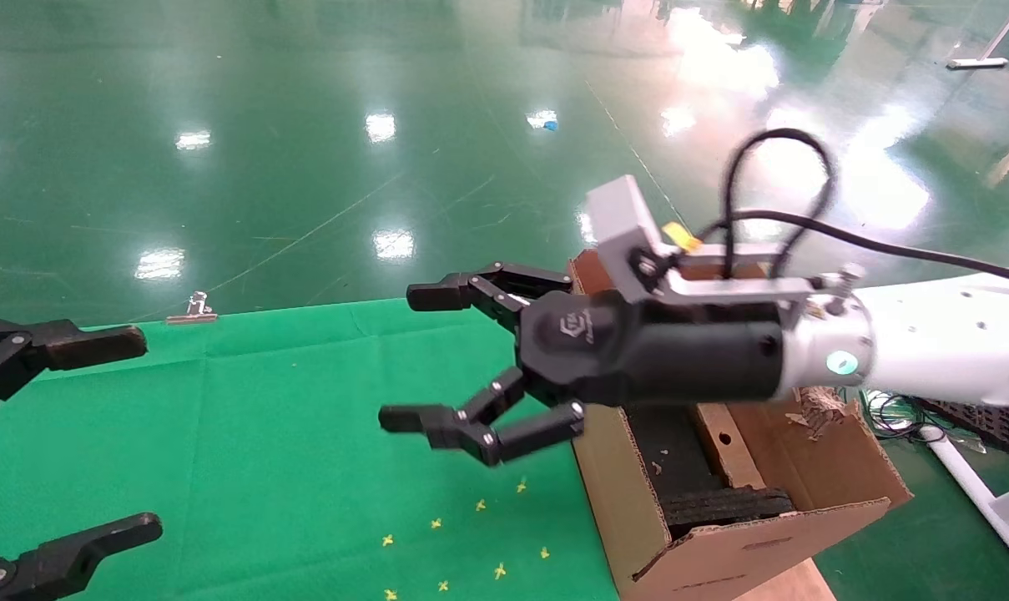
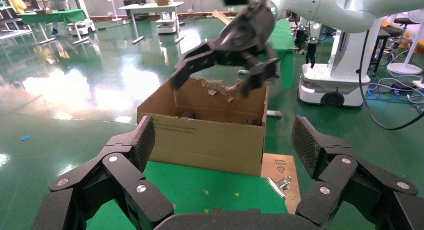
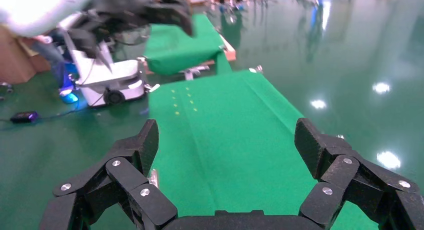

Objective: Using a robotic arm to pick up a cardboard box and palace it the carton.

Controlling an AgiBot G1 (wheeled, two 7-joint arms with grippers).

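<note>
The robotic arm is my right one: white, with a teal ring (image 1: 841,362). It reaches left over the back part of the carton (image 1: 629,509). Its gripper (image 1: 412,355) is open and empty, above the green cloth. In the left wrist view this gripper (image 2: 215,82) hangs above the carton (image 2: 210,140). The cardboard box (image 1: 725,455), narrow and brown with a round hole, lies inside the carton between black foam inserts (image 1: 721,505). My left gripper (image 1: 137,434) is open and empty at the table's left edge; its own view (image 2: 222,130) faces the carton.
The green cloth (image 1: 287,434) carries several small yellow marks (image 1: 479,505). A metal binder clip (image 1: 194,309) holds its far edge, and another clip (image 2: 280,182) lies on the bare board beside the carton. Another robot base (image 2: 330,85) stands behind. A white pipe (image 1: 971,488) runs at the right.
</note>
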